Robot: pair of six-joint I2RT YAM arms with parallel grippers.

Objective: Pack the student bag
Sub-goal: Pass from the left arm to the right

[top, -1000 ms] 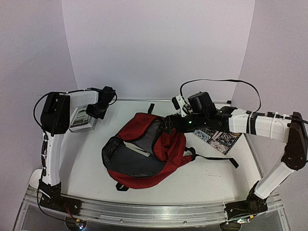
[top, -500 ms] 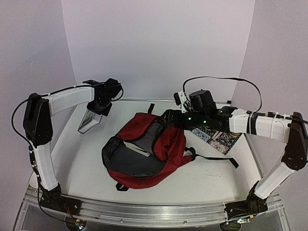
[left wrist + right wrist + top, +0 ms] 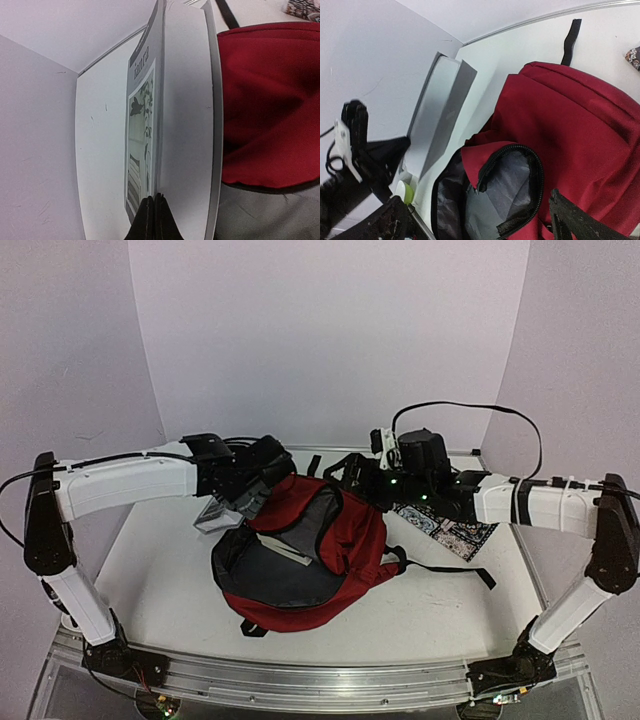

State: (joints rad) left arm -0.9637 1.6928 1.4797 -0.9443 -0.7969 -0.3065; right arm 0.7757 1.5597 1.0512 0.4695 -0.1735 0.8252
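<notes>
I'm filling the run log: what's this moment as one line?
left gripper: shut on grey book, beside student bag | right gripper: open, near its opening | student bag: unzipped, lying on table

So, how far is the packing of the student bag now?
Done: the student bag lies unzipped, one flat pale item already inside. In hand: the left pincer grips a grey booklet beside the bag. Left: putting it in, probably the patterned item on the table too.
</notes>
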